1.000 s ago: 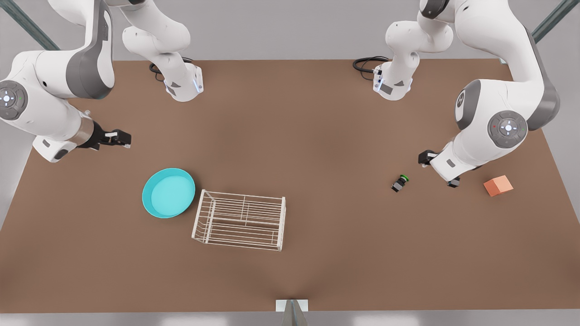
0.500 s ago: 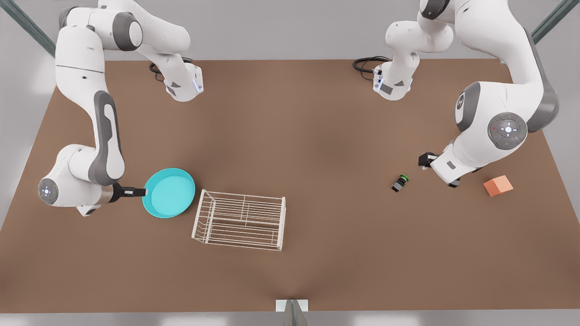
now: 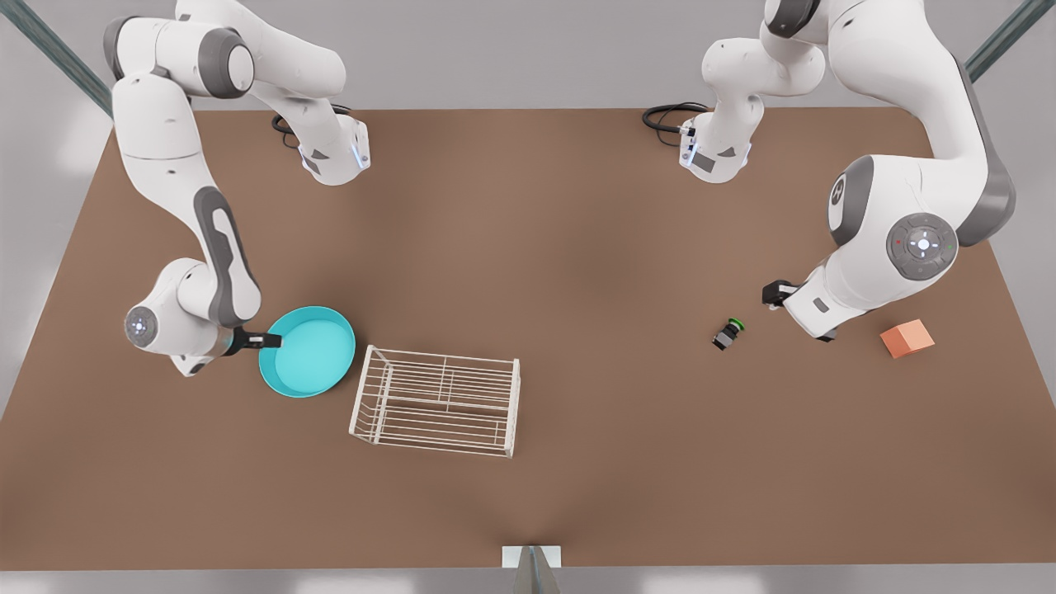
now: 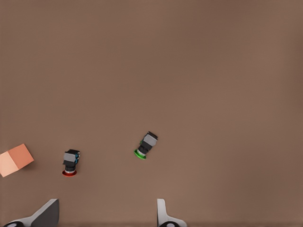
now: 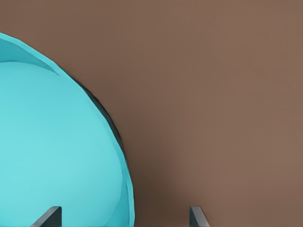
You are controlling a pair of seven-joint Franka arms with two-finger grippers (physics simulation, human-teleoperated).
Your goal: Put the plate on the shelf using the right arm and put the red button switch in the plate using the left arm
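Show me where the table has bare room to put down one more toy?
The widest bare patch is the brown table between the white wire shelf and the green button switch. It is crowded where the turquoise plate sits beside the shelf with the right gripper at its rim, and around the red button switch and orange cube under the left gripper.

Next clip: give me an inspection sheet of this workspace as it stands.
Surface: brown table, flat.
Job's things: plate on the table beside the shelf; red switch lying on the table.
Clutter: green switch; orange cube.
Grippers: right gripper open, straddling the plate's rim; left gripper open, above the switches.
Cables: black loops at both arm bases.
Surroundings: grey floor, metal struts.
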